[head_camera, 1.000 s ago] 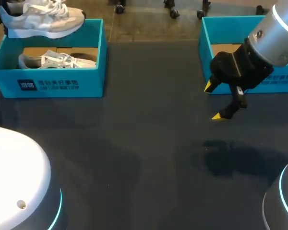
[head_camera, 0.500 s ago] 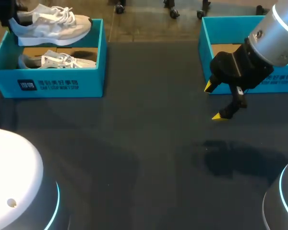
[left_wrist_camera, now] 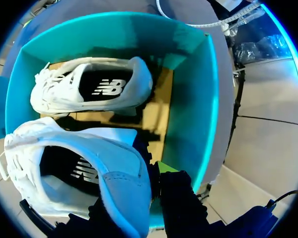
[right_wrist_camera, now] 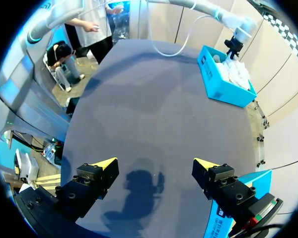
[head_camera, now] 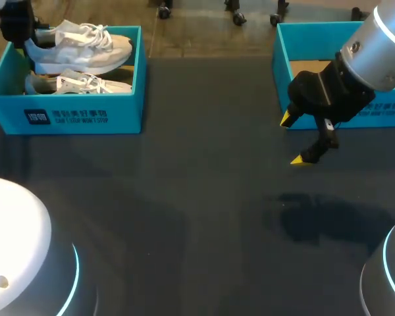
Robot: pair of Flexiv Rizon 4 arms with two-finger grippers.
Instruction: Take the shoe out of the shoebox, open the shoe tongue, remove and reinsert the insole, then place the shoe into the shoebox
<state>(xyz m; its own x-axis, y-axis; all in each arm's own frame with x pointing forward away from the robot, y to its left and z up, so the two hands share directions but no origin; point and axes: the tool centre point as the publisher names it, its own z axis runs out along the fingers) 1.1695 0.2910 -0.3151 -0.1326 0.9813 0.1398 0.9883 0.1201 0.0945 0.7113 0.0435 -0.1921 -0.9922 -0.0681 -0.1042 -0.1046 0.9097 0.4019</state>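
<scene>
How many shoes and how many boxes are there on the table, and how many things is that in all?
Shoes: 2 (the raised shoe and the lying shoe, both white)
Boxes: 2 (the left box and the right box, both blue-green)
Total: 4

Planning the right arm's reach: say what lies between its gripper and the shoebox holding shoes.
Bare table only, per the head view, from right gripper to shoebox.
</scene>
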